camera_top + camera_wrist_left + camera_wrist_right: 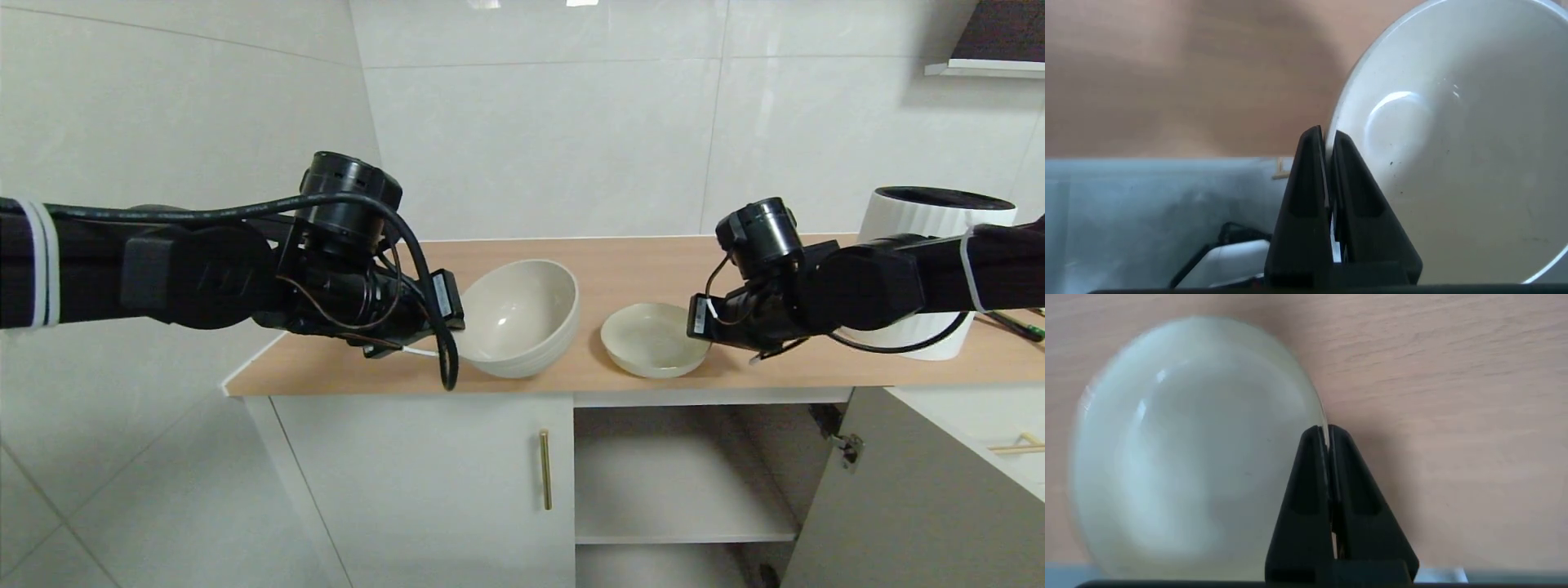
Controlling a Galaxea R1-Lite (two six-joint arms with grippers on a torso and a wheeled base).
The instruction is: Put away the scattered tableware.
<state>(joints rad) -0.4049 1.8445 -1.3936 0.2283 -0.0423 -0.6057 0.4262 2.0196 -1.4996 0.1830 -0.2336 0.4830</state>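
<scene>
Bowl [1454,139] rim in left end effector [1327,135]

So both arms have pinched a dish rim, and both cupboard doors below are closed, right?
Only the left door is closed; the head view shows the right door swung open. The rest holds: left fingers on the big bowl, right fingers on the shallow dish.

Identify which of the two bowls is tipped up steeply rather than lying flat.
The deep bowl, gripped at its rim by the left end effector, is tipped up; the shallow bowl lies nearly flat.
</scene>
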